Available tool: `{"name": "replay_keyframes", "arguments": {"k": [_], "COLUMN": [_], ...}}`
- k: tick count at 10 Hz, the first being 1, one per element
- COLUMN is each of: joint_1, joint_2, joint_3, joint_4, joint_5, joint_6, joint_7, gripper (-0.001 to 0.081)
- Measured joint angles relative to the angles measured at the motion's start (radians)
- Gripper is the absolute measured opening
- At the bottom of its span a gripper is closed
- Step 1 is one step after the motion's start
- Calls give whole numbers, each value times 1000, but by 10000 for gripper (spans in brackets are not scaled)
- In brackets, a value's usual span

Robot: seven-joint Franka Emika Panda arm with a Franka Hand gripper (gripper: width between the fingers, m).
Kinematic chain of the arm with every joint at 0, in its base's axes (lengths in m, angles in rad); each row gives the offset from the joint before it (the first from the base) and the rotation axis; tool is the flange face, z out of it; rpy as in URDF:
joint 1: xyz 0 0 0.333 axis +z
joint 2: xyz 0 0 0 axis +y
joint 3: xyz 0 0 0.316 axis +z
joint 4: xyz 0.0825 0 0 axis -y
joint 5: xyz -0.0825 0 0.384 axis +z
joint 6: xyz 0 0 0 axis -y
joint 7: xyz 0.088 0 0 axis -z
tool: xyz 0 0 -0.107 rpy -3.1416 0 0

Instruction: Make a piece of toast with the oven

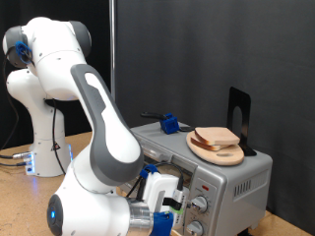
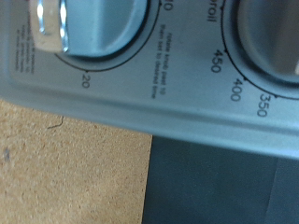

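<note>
The arm (image 1: 94, 128) bends down in front of the oven (image 1: 221, 177), and its jaws (image 1: 175, 211) sit right at the oven's knob panel, at the exterior view's bottom. The fingers are hidden between the hand and the panel, so whether the jaws are open, closed or gripping a knob cannot be told from either view.

The wrist view is pressed close to the oven's silver face. A shiny knob (image 2: 56, 23) fills one corner, ringed by a printed timer scale with a "20" mark beside it. A second dial (image 2: 271, 42) shows at the other corner, with the numbers 450, 400 and 350 along its edge. Beyond the oven's edge lie the light brown counter (image 2: 65, 159) and a dark surface (image 2: 224, 187) next to it. No finger shows in this view.

In the exterior view two round knobs (image 1: 200, 204) stand just beside the jaws, on the front panel. The toast (image 1: 218, 138) lies above the jaws and towards the exterior view's right, on top of the oven, resting on a round wooden board (image 1: 213, 151). A small blue object (image 1: 169, 124) sits on the oven's top too, above the jaws. A black bracket (image 1: 239, 118) stands behind the toast, farther from the jaws.
</note>
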Motion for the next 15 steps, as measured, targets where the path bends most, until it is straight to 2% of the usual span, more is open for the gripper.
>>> {"name": "replay_keyframes", "arguments": {"k": [2, 5, 8, 13, 15], "joint_1": [0, -4, -4, 11, 21], "joint_2": [16, 55, 78, 141, 146], "joint_3": [0, -2, -8, -3, -2], "joint_4": [16, 67, 88, 171, 178], "joint_5": [-2, -15, -28, -28, -28], "joint_6": [-55, -117, -104, -87, -87], "joint_7": [84, 96, 94, 94, 94], "gripper": [803, 808, 808, 808, 782]}}
